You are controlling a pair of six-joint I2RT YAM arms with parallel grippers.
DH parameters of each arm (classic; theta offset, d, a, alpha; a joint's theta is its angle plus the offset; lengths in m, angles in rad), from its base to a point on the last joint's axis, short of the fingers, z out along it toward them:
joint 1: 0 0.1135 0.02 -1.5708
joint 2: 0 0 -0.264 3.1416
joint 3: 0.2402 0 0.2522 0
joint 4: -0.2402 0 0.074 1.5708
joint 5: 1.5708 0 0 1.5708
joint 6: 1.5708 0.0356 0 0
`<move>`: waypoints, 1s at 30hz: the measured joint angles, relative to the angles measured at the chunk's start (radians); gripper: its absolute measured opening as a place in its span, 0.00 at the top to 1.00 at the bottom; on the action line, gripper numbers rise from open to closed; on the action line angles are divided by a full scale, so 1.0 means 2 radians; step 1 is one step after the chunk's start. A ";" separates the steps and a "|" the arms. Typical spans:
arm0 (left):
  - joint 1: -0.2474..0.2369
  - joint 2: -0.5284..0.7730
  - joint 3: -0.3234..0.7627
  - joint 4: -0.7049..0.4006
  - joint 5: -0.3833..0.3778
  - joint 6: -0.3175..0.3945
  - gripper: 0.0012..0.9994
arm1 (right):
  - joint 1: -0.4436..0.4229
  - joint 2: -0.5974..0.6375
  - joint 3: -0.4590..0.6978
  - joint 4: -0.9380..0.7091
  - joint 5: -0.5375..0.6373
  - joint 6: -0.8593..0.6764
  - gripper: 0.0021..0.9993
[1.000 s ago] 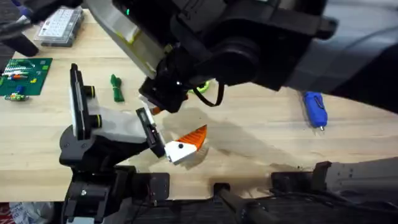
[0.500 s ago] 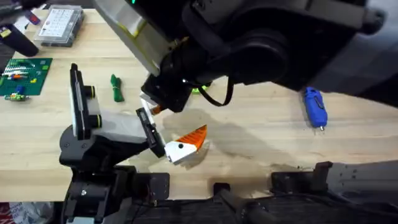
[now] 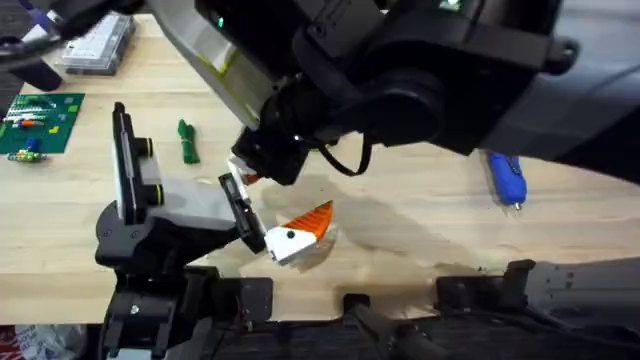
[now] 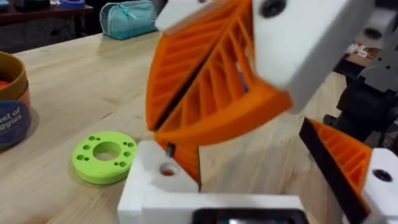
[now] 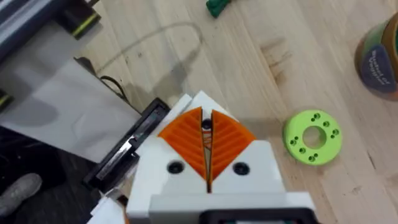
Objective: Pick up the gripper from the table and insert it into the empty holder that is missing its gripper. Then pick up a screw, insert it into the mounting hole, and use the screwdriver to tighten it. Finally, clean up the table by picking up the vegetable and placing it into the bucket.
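Right gripper (image 5: 205, 121) squeezed nearly shut, orange pads (image 5: 231, 140) slightly apart. Left gripper (image 3: 295, 232): open. White letters "et of" and "ggies" on bucket (image 4: 9, 106) band; something orange inside. Green ring (image 4: 106, 155) just beside. Screwdriver (image 3: 508, 178) flat on table (image 3: 400, 230), far right.

Bare desk (image 3: 420, 225) lies open at centre right of the overhead view, between the white-and-orange left pincer (image 3: 300, 232) and the blue screwdriver (image 3: 507, 177). The right arm (image 3: 400, 80) looms across the upper middle, blocking passage there. A green vegetable (image 3: 186, 141) and circuit board (image 3: 40, 122) occupy the left side.
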 joint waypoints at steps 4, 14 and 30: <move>0.000 0.000 0.000 0.000 0.000 0.000 0.01 | 0.000 0.000 -0.003 0.001 0.000 0.000 0.99; 0.000 0.000 0.000 0.000 0.000 0.000 0.01 | 0.000 0.007 -0.003 0.006 0.000 0.000 0.99; 0.000 0.000 0.000 0.000 0.000 0.000 0.01 | 0.000 0.021 -0.003 0.002 0.000 0.000 0.99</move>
